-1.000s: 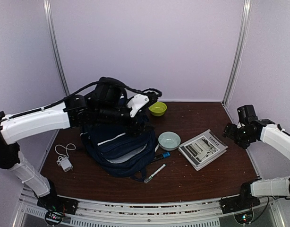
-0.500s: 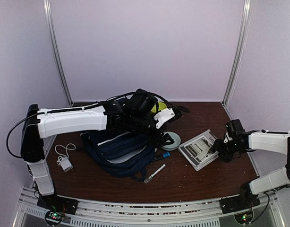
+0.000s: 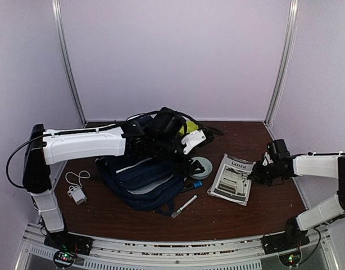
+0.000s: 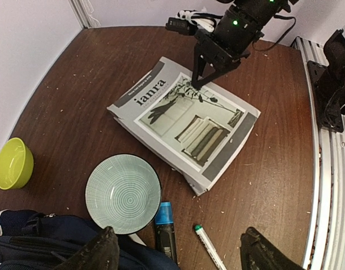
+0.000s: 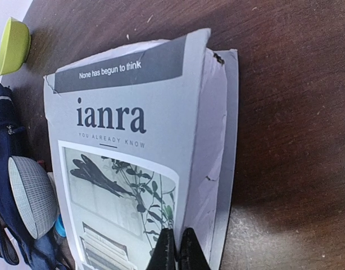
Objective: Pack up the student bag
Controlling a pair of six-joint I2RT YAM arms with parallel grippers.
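Top external view has the student bag (image 3: 139, 181), soft navy fabric with white stripe trim, slumped in loose folds on the left half of the dark wood-grain table (image 3: 228, 216), partly under the left arm. Just right of it in the left wrist view sits a round ribbed pale-teal bowl (image 4: 123, 194), touching the bag's edge, with a blue-capped marker (image 4: 166, 230) and a slim white pen (image 4: 209, 247) beside it. A smooth yellow-green bowl (image 4: 13, 163) stands farther back. A flat grey magazine (image 4: 184, 121) with matte paper and a plant photo lies to the right, and a white charger (image 3: 78, 194) with coiled cable lies on the bag's left. The left gripper (image 4: 181, 256) hangs over the bowl with its fingers spread wide, grasping nothing. The right gripper (image 5: 172, 247) has its fingers clenched together at a raised fold in the magazine's cover; whether paper is caught between them cannot be told. A second ago the right arm was raised off the table and the left arm was over the bag's top. Half a second ago the magazine lay nearer the right edge; it is now turned and shifted toward the bowl.
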